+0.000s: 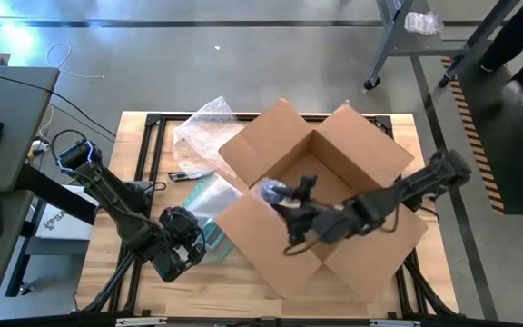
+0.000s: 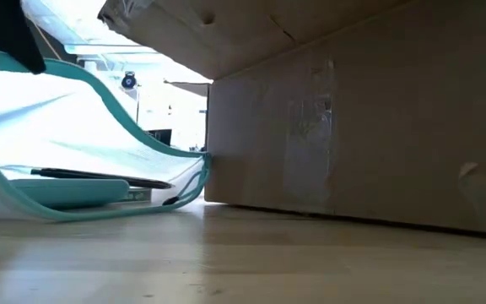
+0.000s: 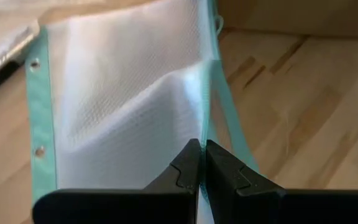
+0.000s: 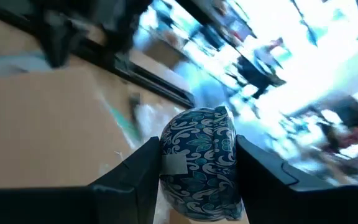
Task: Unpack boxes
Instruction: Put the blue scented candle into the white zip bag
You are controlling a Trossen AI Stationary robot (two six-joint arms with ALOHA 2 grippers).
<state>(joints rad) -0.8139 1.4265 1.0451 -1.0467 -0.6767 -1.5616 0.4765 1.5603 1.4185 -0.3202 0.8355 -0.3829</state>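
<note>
The brown cardboard box [image 1: 334, 173] stands open in the middle of the table, flaps spread; its taped side wall [image 2: 353, 143] fills the low view. My right gripper [image 1: 278, 193] reaches in over the box from the right, shut on a rounded blue patterned thing [image 4: 199, 155]. Left of the box lies a clear pouch with a teal edge [image 1: 209, 202]. My left gripper [image 1: 192, 243] is shut on the pouch near the table's front left. My left gripper pinches the pouch's teal edge [image 3: 209, 127] between its two fingers, slanting down at it. In the low view that side of the pouch [image 2: 83, 143] curves up off the table while its lower part lies on the wood. My right gripper pinches the blue patterned thing by two opposite sides [image 4: 166, 165] between its fingers, coming nearly level from the table's right. The thing sits over the box's open inside, well clear of the box's bottom.
A crumpled sheet of bubble wrap [image 1: 202, 127] lies at the far left of the box. A small dark tool [image 1: 189, 174] lies beside it on the wood. Bare table shows along the near edge. A desk [image 1: 7, 109] stands off the table's left.
</note>
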